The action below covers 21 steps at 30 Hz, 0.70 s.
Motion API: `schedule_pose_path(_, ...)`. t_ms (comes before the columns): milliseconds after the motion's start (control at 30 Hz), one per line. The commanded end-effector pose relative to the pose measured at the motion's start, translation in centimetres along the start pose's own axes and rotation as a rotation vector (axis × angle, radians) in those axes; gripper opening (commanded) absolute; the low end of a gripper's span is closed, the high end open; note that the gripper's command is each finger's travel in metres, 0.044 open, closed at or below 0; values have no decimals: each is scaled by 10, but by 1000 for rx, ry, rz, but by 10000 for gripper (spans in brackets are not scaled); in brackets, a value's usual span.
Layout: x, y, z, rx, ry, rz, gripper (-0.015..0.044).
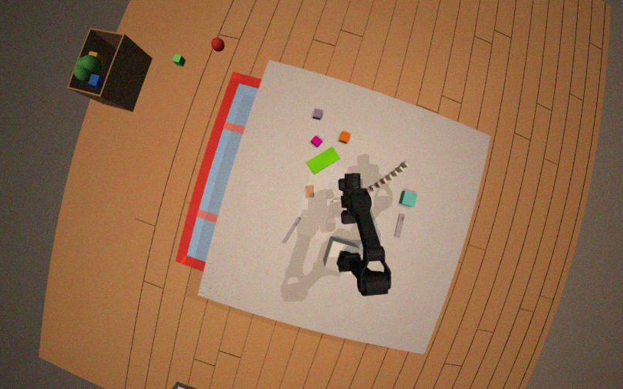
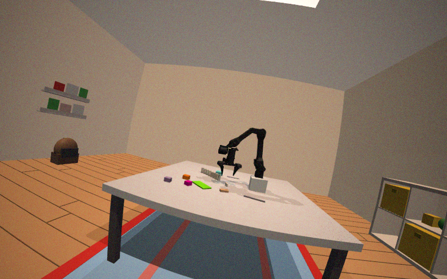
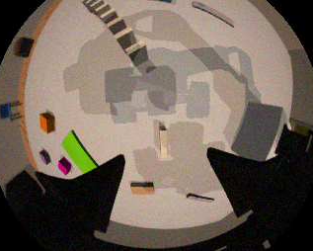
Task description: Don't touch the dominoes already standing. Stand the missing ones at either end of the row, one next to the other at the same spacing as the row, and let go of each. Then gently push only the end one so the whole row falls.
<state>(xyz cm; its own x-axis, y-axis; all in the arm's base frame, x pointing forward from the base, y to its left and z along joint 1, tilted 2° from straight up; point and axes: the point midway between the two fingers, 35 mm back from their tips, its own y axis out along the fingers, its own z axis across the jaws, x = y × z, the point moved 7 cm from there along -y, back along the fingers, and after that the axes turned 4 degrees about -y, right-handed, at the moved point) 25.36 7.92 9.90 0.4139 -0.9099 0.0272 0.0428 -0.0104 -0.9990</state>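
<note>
A black robot gripper, fingers spread wide and empty, hangs above a white table. Below, between its fingertips in the wrist view, is a small cream domino, apart from the row of cream standing dominoes.

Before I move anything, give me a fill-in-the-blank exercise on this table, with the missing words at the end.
The gripper is ____, with nothing between its fingers.
The flat slab is coloured ____.
Besides the magenta cube and purple cube, the third small cube is ____.
Away from the domino row, the wrist view shows this many dominoes: ____.

Missing words: open; green; orange; one.
</note>
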Motion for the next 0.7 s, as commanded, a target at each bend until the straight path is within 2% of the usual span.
schedule_pose_path(0, 1, 4, -1, 10, 11, -5, 440)
schedule_pose_path(267, 1, 62, -1, 10, 11, -5, 440)
schedule_pose_path(667, 2, 76, -2, 9, 11, -5, 440)
